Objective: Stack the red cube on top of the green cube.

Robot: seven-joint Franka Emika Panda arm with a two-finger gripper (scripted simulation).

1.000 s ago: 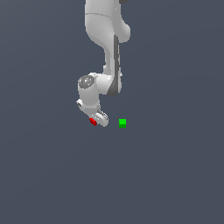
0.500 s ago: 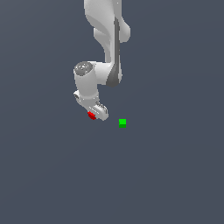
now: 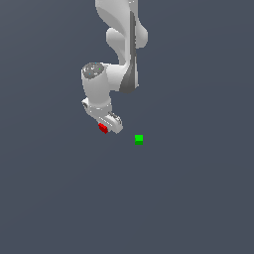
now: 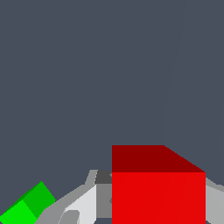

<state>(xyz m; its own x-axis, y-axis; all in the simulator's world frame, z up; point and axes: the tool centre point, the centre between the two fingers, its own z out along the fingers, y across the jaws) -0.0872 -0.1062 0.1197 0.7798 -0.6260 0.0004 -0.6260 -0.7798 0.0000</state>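
The red cube [image 3: 102, 128] sits between the fingers of my white gripper [image 3: 107, 126], which is shut on it and holds it above the grey floor. In the wrist view the red cube [image 4: 158, 188] fills the space between the two fingers [image 4: 81, 203]. The green cube [image 3: 139, 139] lies on the floor to the exterior view's right of the gripper, apart from it. It also shows in the wrist view [image 4: 27, 205] beside one finger.
The white arm [image 3: 121, 44] reaches down from the top of the exterior view. The floor [image 3: 188, 198] is plain dark grey.
The gripper has risen with the red cube in it, lifting it off the floor and a little toward the exterior view's left. The green cube has not moved.
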